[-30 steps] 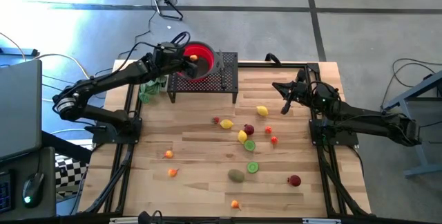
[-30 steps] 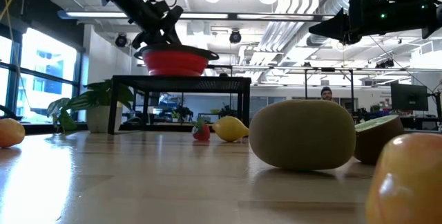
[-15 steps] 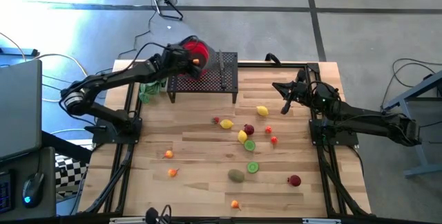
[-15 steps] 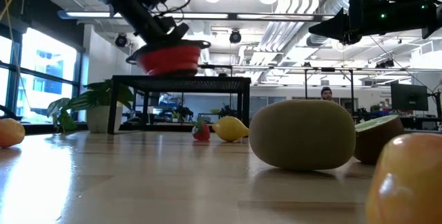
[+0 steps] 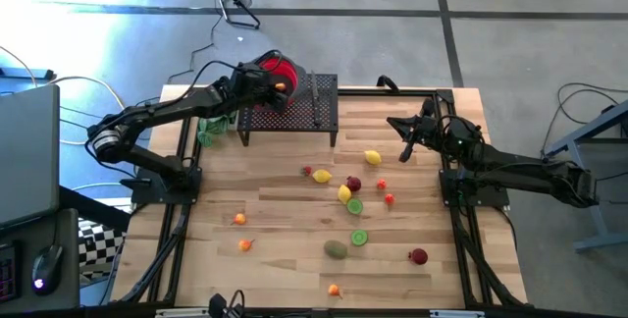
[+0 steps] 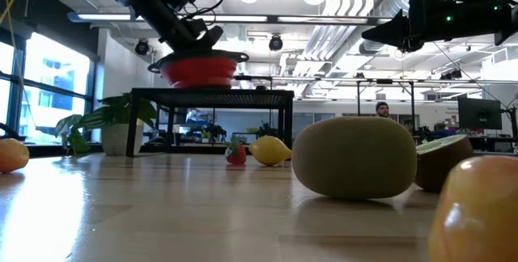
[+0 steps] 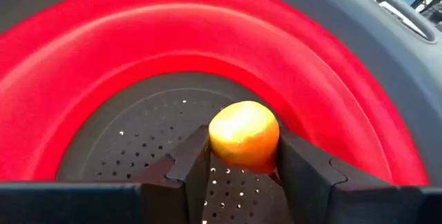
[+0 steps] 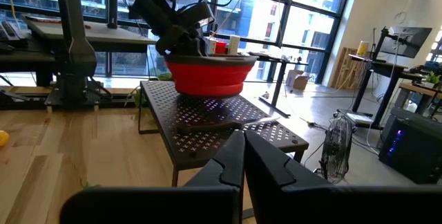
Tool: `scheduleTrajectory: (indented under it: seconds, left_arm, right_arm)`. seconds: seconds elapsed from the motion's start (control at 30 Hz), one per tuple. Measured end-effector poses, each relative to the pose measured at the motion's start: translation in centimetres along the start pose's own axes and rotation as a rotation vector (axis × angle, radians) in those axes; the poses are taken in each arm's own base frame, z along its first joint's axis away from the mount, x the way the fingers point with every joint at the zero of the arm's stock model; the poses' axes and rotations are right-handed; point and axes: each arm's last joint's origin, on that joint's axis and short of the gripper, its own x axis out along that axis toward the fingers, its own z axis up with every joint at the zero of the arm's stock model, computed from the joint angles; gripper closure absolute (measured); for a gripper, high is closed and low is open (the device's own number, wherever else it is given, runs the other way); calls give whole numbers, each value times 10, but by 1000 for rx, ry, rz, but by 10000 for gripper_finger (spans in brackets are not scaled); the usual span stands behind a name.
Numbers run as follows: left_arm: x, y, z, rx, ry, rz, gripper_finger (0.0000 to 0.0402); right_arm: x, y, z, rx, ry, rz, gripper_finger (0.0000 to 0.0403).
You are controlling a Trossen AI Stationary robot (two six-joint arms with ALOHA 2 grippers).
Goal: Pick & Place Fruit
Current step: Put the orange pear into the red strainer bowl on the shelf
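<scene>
Orange fruit (image 7: 244,135) between left claw (image 7: 243,175) fingers (over red colander (image 7: 103,86))

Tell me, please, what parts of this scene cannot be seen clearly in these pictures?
- Red bowl interior: hidden by its wall in the low view; the left wrist view shows only part, behind the left claw and its orange fruit.
- Far fruits: the kiwi blocks them in the low view.
- Fruit at the edge: cut off, low view.

light: bright daylight, ceiling lamps | glare: floor (top left) | blur: nearest fruit (image 6: 354,157)
</scene>
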Motion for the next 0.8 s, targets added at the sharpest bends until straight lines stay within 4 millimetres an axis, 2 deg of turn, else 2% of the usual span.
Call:
scheduleTrajectory:
  seconds: [0.67, 0.8]
  left_arm:
    - [0, -2, 4, 7, -31, -44, 256]
    - [0, -2, 4, 16, -31, -44, 237]
  right_arm:
    - [0, 0, 0, 0, 0, 0, 399]
    - [0, 0, 0, 0, 0, 0, 399]
